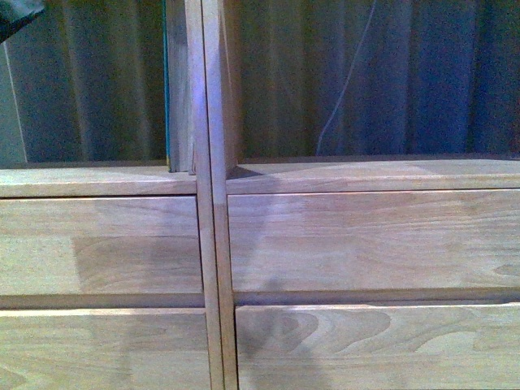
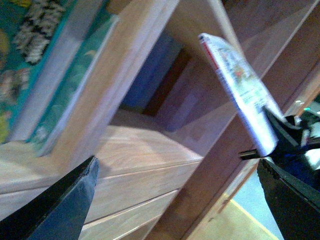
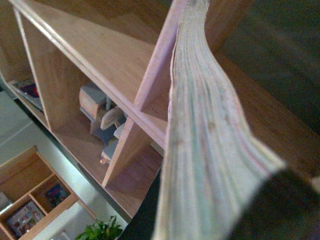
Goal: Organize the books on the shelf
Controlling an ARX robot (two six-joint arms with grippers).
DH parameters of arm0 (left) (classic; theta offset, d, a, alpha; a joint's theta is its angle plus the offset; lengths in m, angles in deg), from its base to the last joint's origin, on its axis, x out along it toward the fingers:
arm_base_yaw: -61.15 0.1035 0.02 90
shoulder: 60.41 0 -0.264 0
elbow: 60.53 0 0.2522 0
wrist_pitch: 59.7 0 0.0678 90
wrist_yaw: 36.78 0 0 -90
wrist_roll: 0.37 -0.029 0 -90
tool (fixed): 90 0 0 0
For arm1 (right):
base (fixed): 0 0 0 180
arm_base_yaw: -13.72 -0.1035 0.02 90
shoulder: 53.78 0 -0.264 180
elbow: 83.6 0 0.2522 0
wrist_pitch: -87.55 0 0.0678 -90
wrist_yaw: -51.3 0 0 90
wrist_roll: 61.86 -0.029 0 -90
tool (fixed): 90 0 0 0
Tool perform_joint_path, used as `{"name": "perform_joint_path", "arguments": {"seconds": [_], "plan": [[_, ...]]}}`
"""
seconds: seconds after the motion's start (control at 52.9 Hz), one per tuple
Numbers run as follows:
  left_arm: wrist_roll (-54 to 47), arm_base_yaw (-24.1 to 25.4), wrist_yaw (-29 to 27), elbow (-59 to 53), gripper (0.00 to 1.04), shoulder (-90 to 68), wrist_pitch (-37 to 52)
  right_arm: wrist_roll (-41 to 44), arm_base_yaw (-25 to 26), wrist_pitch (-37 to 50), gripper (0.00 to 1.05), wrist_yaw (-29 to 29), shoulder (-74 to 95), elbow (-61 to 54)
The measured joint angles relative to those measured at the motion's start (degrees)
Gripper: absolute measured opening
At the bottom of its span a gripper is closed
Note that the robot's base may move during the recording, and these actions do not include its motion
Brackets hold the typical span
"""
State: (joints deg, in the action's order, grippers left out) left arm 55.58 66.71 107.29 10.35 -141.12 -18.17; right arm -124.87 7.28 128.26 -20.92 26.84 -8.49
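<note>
The shelf [image 1: 213, 244] fills the front view, pale wood with a central upright and drawer fronts [image 1: 366, 240] below two backless cubbies. A slim teal-edged book [image 1: 166, 81] stands against the upright in the left cubby. In the left wrist view, teal-covered books [image 2: 75, 75] lean in one cubby. A white book [image 2: 240, 85] with red spine marks is tilted in front of the neighbouring cubby, with my right gripper [image 2: 281, 137] shut on its lower end. My left gripper [image 2: 177, 165] is open and holds nothing. The right wrist view shows the held book's page edge [image 3: 200, 130] close up, and the right gripper [image 3: 210, 215] is mostly hidden behind it.
Dark curtains [image 1: 390, 73] hang behind the open cubbies. In the right wrist view, small wooden objects [image 3: 100, 112] sit in a cubby. A second low unit with books [image 3: 27, 212] and a green plant [image 3: 100, 231] stand on the floor.
</note>
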Motion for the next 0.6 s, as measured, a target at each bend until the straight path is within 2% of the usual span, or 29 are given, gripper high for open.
{"name": "perform_joint_path", "arguments": {"seconds": [0.132, 0.302, 0.491, 0.605], "plan": [[7.2, -5.9, -2.5, 4.3, 0.98, -3.4, 4.3, -0.5, 0.0, 6.1, 0.07, 0.0, 3.1, 0.0], [9.9, -10.7, -3.9, 7.3, 0.98, -6.7, 5.8, -0.3, -1.6, 8.6, 0.07, 0.0, 7.0, 0.9], [11.1, -13.1, -4.6, 9.8, 0.98, -8.6, 6.3, 0.3, -6.6, 10.3, 0.07, 1.6, 8.5, 1.0], [11.5, -13.7, -4.4, 9.9, 0.98, -8.7, 7.9, 1.0, -11.6, 13.5, 0.07, 2.2, 7.8, -1.6]]}}
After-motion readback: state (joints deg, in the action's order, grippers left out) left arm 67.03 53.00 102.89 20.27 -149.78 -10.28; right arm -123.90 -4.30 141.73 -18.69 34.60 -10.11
